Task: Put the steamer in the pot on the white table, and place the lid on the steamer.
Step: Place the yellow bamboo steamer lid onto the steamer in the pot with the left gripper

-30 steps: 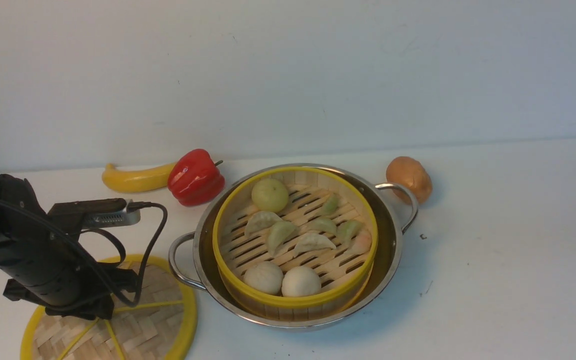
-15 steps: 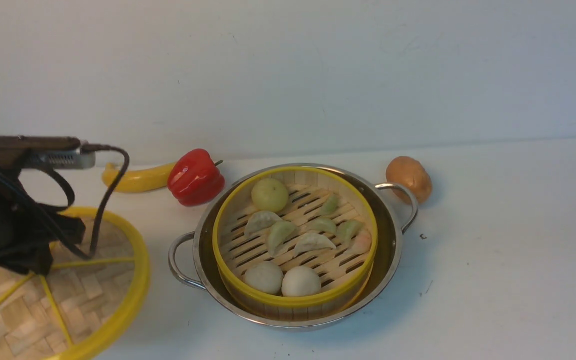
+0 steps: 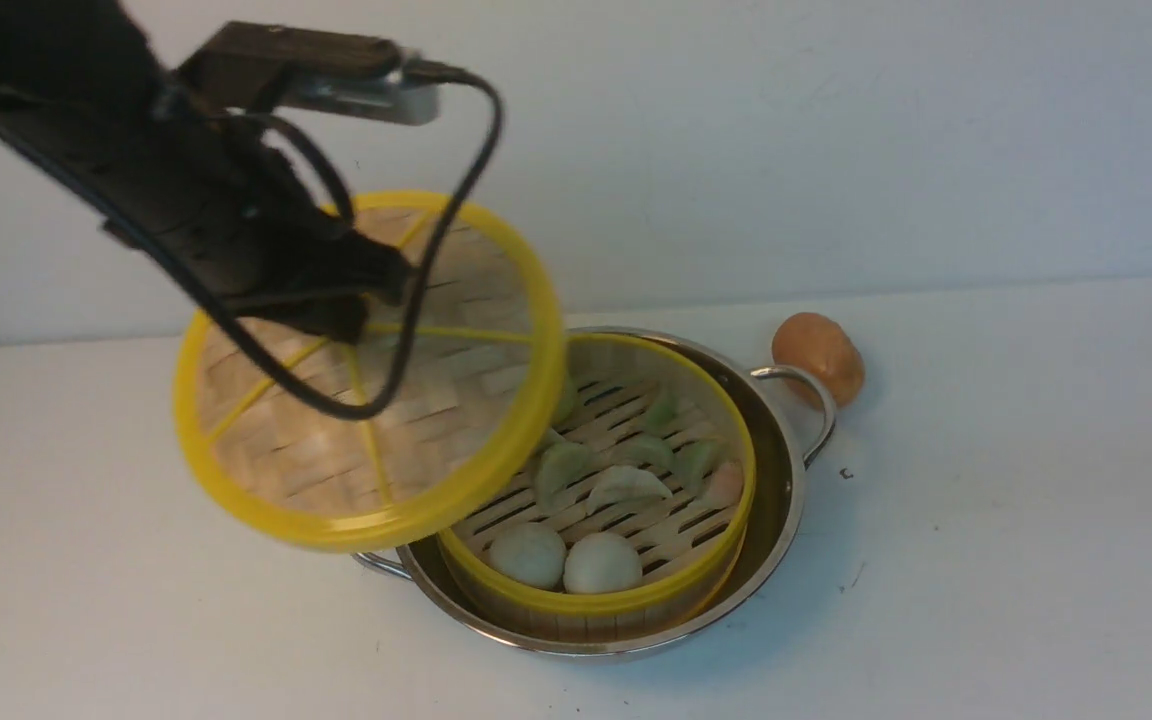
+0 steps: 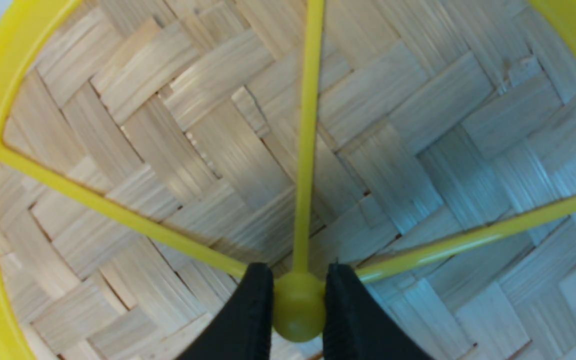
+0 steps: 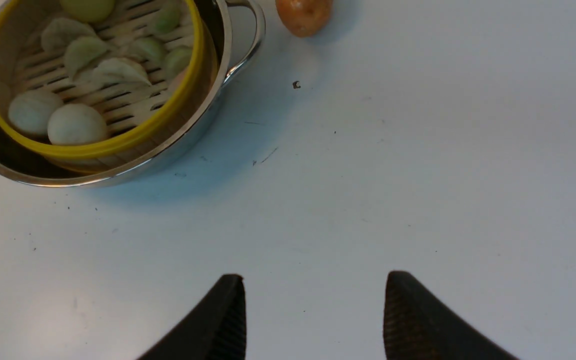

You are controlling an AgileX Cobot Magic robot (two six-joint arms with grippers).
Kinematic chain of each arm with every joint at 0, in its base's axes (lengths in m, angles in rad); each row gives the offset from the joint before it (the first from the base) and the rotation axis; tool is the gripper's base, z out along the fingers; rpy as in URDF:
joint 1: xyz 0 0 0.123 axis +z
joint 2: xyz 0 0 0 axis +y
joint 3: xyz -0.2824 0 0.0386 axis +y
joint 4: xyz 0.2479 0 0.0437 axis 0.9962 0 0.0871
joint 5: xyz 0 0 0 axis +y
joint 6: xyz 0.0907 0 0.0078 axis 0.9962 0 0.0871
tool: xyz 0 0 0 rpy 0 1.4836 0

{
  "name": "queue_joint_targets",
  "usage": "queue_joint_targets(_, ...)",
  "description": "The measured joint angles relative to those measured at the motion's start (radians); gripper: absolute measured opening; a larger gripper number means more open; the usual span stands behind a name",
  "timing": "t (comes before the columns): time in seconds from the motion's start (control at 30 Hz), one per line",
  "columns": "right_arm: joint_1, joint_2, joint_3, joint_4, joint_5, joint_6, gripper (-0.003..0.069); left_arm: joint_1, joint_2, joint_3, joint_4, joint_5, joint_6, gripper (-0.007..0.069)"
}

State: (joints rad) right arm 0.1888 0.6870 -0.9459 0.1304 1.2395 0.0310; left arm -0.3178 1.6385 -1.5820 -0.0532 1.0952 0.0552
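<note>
The bamboo steamer (image 3: 636,560) with dumplings and buns sits inside the steel pot (image 3: 781,500) on the white table (image 3: 986,500); both also show in the right wrist view, steamer (image 5: 118,142) and pot (image 5: 208,125). The woven lid (image 3: 436,440) hangs tilted in the air, overlapping the steamer's left side. My left gripper (image 3: 361,315) is shut on the lid's yellow central hub (image 4: 298,305), black fingers (image 4: 248,320) on either side. My right gripper (image 5: 313,295) is open over bare table, right of the pot, holding nothing.
A brown potato (image 3: 818,358) lies just behind the pot's right handle (image 3: 806,410); the potato (image 5: 304,15) also shows in the right wrist view. The left arm's cable (image 3: 436,250) loops across the lid.
The left arm has lifted the lid off the table at the front left and carried it up and right, over the steamer's left edge. The lid now hides the banana and red pepper.
</note>
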Motion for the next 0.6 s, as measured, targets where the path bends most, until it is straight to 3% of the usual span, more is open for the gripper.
queue_joint_targets(0.3, 0.000, 0.000, 0.000, 0.025, 0.000, 0.000, 0.0375, -0.190, 0.278, -0.252, 0.149, 0.049, 0.055, 0.0114)
queue_joint_targets(0.6, 0.000, 0.000, 0.000, 0.028, 0.000, 0.000, 0.0375, -0.206, 0.357, -0.288, 0.159, 0.093, 0.088, 0.0114)
